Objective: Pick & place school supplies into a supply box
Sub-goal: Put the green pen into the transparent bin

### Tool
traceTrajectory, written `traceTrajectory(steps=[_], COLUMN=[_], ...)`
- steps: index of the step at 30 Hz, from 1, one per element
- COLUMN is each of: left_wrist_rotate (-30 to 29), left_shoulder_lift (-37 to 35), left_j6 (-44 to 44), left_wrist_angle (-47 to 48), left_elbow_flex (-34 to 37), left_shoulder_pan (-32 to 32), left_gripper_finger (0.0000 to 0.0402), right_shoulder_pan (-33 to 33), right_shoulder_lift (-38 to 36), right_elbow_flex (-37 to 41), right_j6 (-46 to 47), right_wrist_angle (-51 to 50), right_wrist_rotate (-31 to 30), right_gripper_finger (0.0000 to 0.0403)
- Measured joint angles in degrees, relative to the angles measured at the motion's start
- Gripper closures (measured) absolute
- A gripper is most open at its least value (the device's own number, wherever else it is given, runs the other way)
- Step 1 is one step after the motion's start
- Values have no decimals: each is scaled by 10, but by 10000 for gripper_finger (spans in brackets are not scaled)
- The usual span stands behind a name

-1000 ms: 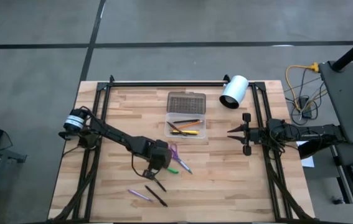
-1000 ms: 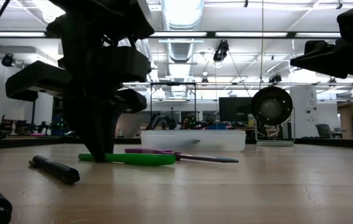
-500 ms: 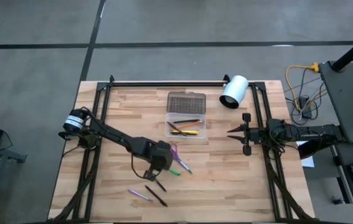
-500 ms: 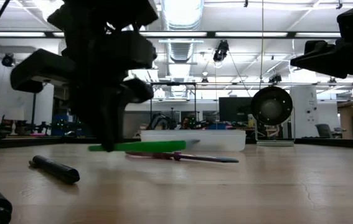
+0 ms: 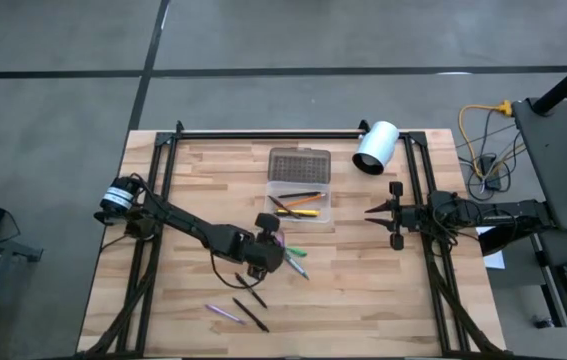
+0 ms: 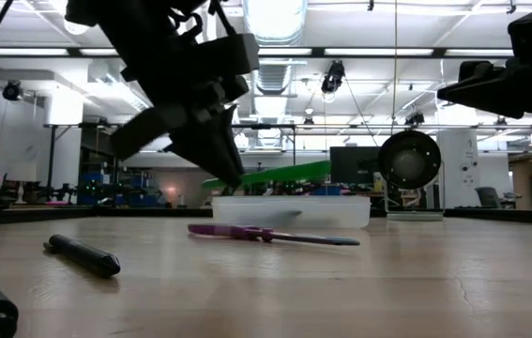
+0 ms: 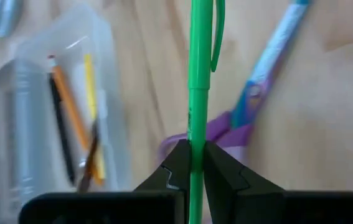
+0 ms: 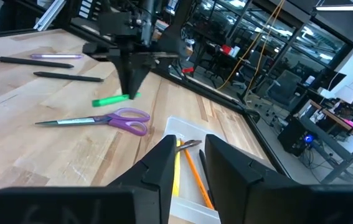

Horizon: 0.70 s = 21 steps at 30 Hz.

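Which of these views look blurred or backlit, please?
Left wrist view: the supply box and scissors are soft, the green pen fairly crisp. Low view: bright ceiling lights leave the left gripper a dark silhouette. High view: evenly lit.

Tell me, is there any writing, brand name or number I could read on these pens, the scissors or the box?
None can be read.
Green pen in the left hand: dark marks on the barrel, too blurred to read.
Scissors: pale blades, no legible print.
Supply box: dots on the lid only, no words.
White cylinder: no label shows.
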State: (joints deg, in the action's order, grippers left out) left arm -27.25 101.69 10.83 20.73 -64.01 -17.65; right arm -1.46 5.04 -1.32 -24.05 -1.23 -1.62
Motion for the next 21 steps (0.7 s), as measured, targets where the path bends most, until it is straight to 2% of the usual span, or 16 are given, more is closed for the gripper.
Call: traceTrajectory(steps=[6, 14, 17, 21], left_wrist_rotate=[-84, -280, -314, -319], left_shoulder_lift=[2, 2, 2, 3], left_j6=[12, 24, 41, 73], left_wrist_angle=[-47, -126, -132, -169], left_elbow_flex=[9, 27, 34, 48], left_shoulder_pan=[0, 0, 2, 10], left_gripper_finger=[393, 393, 393, 393], right_shoulder_pan=[0, 0, 0, 0], right_shoulder_lift=[0, 0, 0, 0], right_elbow_flex=[0, 0, 0, 0], right_j6=[0, 0, 0, 0], right_wrist_angle=[0, 0, 0, 0], right_wrist_rotate=[0, 0, 0, 0], right_gripper_finger=[319, 332, 335, 332])
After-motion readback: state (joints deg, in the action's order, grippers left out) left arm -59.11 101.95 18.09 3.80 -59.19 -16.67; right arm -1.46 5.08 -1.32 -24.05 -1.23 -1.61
